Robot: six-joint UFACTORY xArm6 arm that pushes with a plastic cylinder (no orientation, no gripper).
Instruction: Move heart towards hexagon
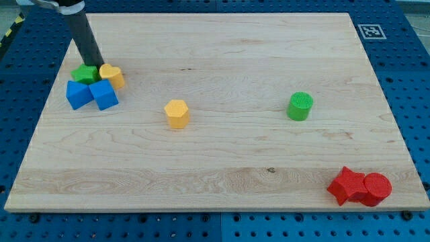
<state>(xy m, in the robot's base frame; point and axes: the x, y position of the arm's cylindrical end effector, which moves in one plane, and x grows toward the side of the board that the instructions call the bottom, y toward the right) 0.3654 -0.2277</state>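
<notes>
Gripper there is none on this arm: it ends in a dark rod, so nothing is clenched or grasped, and my tip (95, 64) stands at the far left of the worktop (222, 40), right at the far edge of a small cluster of blocks. Its lower end sits between the green block (83, 72) and the yellow heart (112, 74), seemingly touching both, though contact cannot be judged for sure from this angle. The yellow heart is the rightmost piece of that cluster, on the worktop's left side toward the far edge, pressed against the green block on its left. Just near of those two lie two blue blocks, the left blue block (78, 94) and the right blue block (104, 94), side by side and touching each other, with the right one tucked under the heart's near edge; their exact shapes are hard to make out. The yellow hexagon (177, 113) stands alone to the right and nearer, well apart from the heart, a little left of the middle of the worktop. Farther right, a green cylinder (300, 106) stands upright by itself. At the near right corner a red star-like block (347, 185) touches a red cylinder (377, 188) on its right.
</notes>
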